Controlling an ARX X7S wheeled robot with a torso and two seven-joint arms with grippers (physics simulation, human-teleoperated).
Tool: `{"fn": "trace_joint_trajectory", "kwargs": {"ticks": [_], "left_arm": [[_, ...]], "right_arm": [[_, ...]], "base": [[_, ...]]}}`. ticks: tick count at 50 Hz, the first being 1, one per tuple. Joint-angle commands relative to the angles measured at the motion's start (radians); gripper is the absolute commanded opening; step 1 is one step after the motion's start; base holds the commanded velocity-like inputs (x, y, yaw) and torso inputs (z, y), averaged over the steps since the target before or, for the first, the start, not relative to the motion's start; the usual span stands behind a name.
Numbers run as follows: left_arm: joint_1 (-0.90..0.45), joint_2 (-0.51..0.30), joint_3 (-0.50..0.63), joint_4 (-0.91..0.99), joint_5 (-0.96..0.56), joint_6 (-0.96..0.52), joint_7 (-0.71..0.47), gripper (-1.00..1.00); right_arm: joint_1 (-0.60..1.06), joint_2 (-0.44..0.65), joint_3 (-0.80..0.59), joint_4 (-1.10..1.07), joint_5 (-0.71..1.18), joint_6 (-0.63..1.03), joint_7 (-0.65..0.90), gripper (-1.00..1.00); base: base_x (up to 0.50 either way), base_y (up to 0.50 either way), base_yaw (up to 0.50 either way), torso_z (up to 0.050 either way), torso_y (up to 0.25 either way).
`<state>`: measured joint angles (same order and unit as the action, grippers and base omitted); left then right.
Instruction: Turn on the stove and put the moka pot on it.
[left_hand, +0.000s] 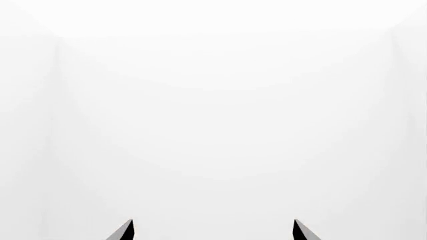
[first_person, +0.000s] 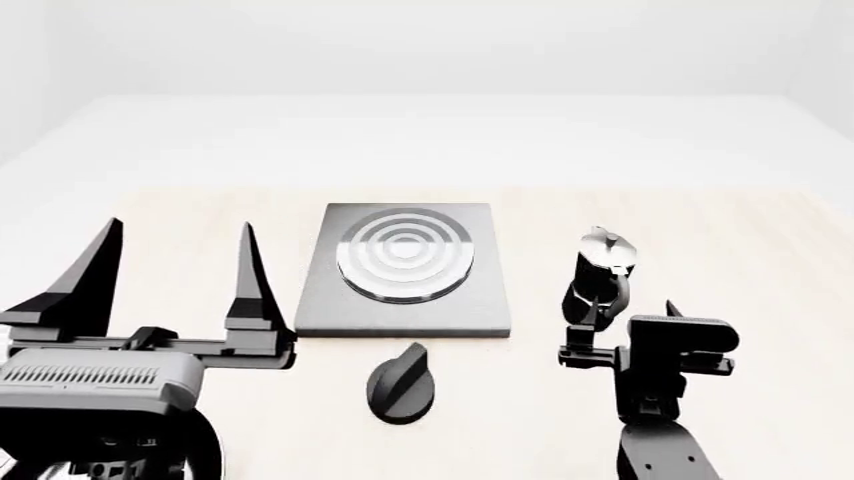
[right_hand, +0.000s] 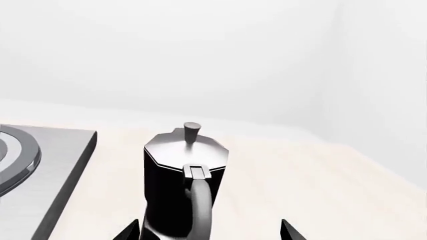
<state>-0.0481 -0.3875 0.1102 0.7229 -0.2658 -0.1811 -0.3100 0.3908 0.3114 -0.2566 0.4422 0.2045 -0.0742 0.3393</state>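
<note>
The stove (first_person: 400, 300) is a dark-grey square slab with silver rings, lying mid-table. Its black knob (first_person: 398, 385) sits just in front of it. The moka pot (first_person: 603, 272), black with a silver lid, stands upright on the table right of the stove. My right gripper (first_person: 619, 330) is open just in front of the pot. In the right wrist view the gripper (right_hand: 210, 231) has its fingertips on either side of the pot (right_hand: 180, 170), with the handle toward the camera, apart from it. My left gripper (first_person: 174, 275) is open and empty, left of the stove.
The pale wooden table (first_person: 747, 260) reaches past the stove on both sides. White floor and walls lie beyond it. The left wrist view shows only white wall and my open left gripper (left_hand: 213, 231). The stove's corner (right_hand: 60, 150) shows in the right wrist view.
</note>
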Motion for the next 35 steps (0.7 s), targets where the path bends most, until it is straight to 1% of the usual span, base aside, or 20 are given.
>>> {"fn": "trace_joint_trajectory", "kwargs": {"ticks": [1, 17, 20, 21, 23, 31, 35], "left_arm": [[-0.005, -0.001, 0.005, -0.004, -0.005, -0.002, -0.001, 1.0], [-0.007, -0.003, 0.009, -0.012, -0.013, 0.002, -0.003, 1.0], [-0.01, -0.003, 0.013, -0.012, -0.012, 0.0, -0.003, 1.0], [-0.012, -0.004, 0.014, -0.013, -0.012, -0.002, -0.003, 1.0], [-0.013, -0.004, 0.014, -0.008, -0.014, -0.007, -0.005, 1.0], [-0.012, -0.006, 0.017, -0.01, -0.014, -0.004, -0.006, 1.0], [-0.009, -0.007, 0.017, -0.009, -0.015, -0.002, -0.007, 1.0]], "right_arm": [[0.02, -0.009, -0.002, 0.043, 0.002, 0.003, 0.0, 1.0], [0.076, -0.032, -0.014, 0.194, -0.014, -0.054, -0.013, 1.0], [0.075, -0.029, -0.016, 0.177, -0.014, -0.037, -0.009, 1.0], [0.085, -0.042, -0.018, 0.249, -0.022, -0.097, -0.015, 1.0], [0.091, -0.033, -0.02, 0.204, -0.018, -0.045, -0.013, 1.0], [0.123, -0.04, -0.027, 0.244, -0.022, -0.052, -0.023, 1.0], [0.126, -0.038, -0.029, 0.221, -0.02, -0.029, -0.02, 1.0]], "base": [[0.0, 0.0, 0.0, 0.0, 0.0], [0.0, 0.0, 0.0, 0.0, 0.0], [0.0, 0.0, 0.0, 0.0, 0.0], [0.0, 0.0, 0.0, 0.0, 0.0], [0.0, 0.0, 0.0, 0.0, 0.0], [0.0, 0.0, 0.0, 0.0, 0.0], [0.0, 0.0, 0.0, 0.0, 0.0]]}}
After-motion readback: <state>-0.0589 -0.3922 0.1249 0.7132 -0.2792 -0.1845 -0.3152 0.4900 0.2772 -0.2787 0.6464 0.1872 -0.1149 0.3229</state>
